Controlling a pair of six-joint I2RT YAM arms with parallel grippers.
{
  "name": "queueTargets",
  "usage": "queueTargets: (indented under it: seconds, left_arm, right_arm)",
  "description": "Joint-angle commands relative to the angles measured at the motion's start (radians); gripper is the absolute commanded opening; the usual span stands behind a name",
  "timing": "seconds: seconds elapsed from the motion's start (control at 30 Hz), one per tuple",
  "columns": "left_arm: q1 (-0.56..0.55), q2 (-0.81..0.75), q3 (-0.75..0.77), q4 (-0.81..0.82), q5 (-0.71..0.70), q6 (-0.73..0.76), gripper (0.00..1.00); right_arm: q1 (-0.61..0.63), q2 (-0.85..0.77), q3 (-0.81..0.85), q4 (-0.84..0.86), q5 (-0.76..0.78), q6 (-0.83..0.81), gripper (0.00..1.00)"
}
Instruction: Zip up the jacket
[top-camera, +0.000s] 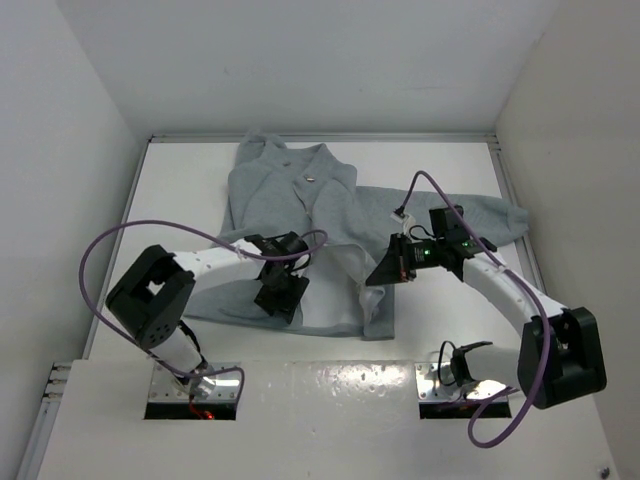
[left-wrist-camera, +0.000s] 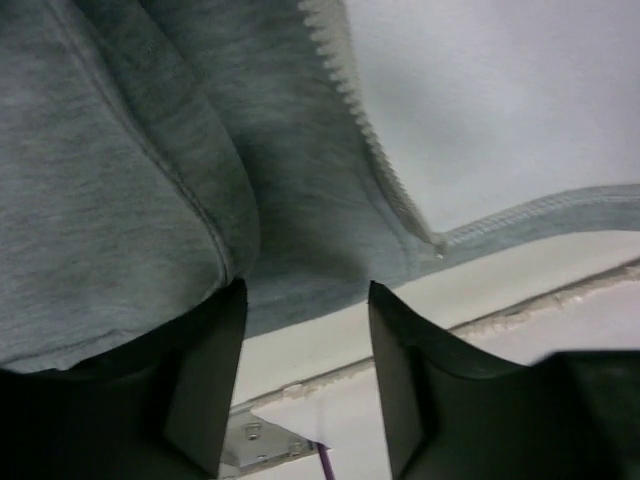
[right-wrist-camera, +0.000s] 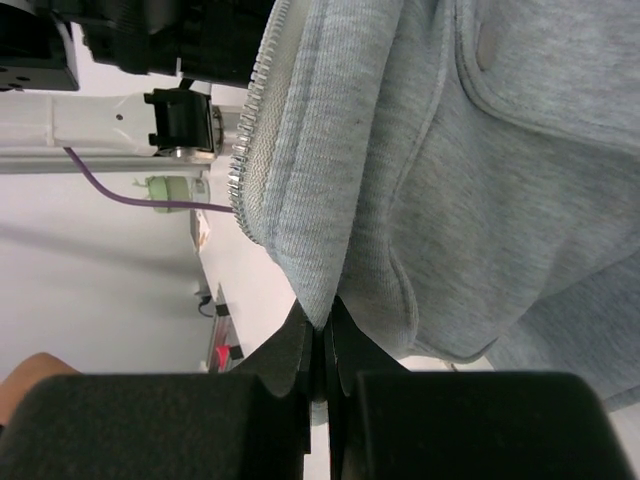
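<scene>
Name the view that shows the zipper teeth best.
Left wrist: the zipper teeth show close, sharp, in a long run. Right wrist shows a shorter stretch. Top view: jacket only, teeth too small.

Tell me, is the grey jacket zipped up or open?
Open. The jacket shows front edges apart at the hem, zipper teeth bare and unjoined.

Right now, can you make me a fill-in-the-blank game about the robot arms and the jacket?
1. The jacket is light ____ in colour.
2. The right gripper is ____ on a fold of the jacket.
3. The left gripper is ____, gripping nothing.
4. The zipper teeth along the jacket's edge are not yet ____ together.
Missing words: grey; shut; open; zipped.
</scene>
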Motion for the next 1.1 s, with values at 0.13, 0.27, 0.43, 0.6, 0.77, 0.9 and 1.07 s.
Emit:
queueTargets:
  seconds: [0.13,0.27,0.43,0.6,0.77,0.9,1.07]
  left_arm:
    - [0.011,0.128,0.063,-0.014,-0.054,-0.048,0.62]
    - [0.011,0.199,0.097,-0.003,-0.042,-0.061,0.51]
    - [0.011,0.219,0.106,0.018,-0.009,-0.024,0.19]
    - [0.045,0.069,0.142,0.047,0.102,0.013,0.05]
    - [0.066,-0.156,0.111,0.119,0.136,0.054,0.00]
    - [0.066,-0.298,0.134,0.119,-0.002,0.110,0.00]
    - [-0.007,-0.309,0.097,0.132,-0.332,0.191,0.00]
  right_arm:
    - [-0.007,0.036,0.053,0.049,-0.010,0.027,0.00]
    - [-0.006,0.039,0.046,0.068,-0.010,0.036,0.00]
    - [-0.009,0.040,0.042,0.065,-0.007,0.027,0.00]
    - [-0.007,0.027,0.042,0.043,-0.005,0.015,0.00]
    - [-0.004,0.002,0.030,0.037,-0.007,0.006,0.00]
    - [0.000,-0.013,0.030,0.025,-0.005,-0.010,0.00]
    - [0.008,-0.022,0.027,0.029,-0.004,-0.013,0.00]
